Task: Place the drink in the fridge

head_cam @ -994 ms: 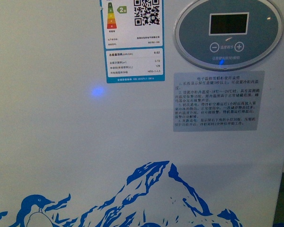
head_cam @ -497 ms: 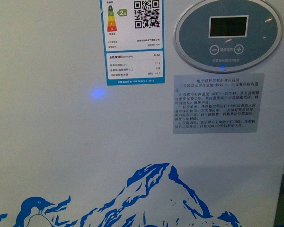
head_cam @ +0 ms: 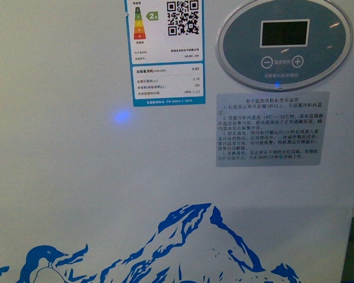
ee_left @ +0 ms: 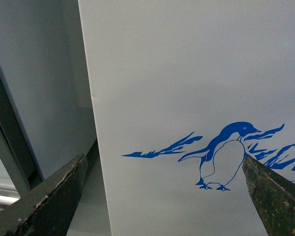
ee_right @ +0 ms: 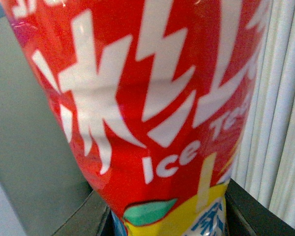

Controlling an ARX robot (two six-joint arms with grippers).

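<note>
Since the earlier frame the front view has shifted only a little: the print on the fridge [head_cam: 76, 177] sits slightly lower in the picture, and nothing else has changed. The white front wall of the fridge fills that view, so its top is not seen and it cannot be told whether it is open. The drink [ee_right: 152, 98] is pinched near its base by the right hand [ee_right: 167, 211] and carried upright, presumably so that it can be lowered into the fridge from above. The left hand [ee_left: 163, 162] is spread and empty, and is pointed at the fridge front beside the penguin [ee_left: 226, 152], probably kept free for the lid. On the drink's red wrap "Ice" is read plainly and "Tea" is partly cut off, under large white characters that are cropped. On the fridge, an energy label [head_cam: 167, 53] with a grade "2" and a QR code [head_cam: 182, 16] is seen above the blue mountain [head_cam: 194, 236]. Beside it an oval control panel [head_cam: 285, 41] is set, with a dark display and minus and plus keys. The grey notice [head_cam: 264, 128] below the panel is printed too small to be read.
</note>
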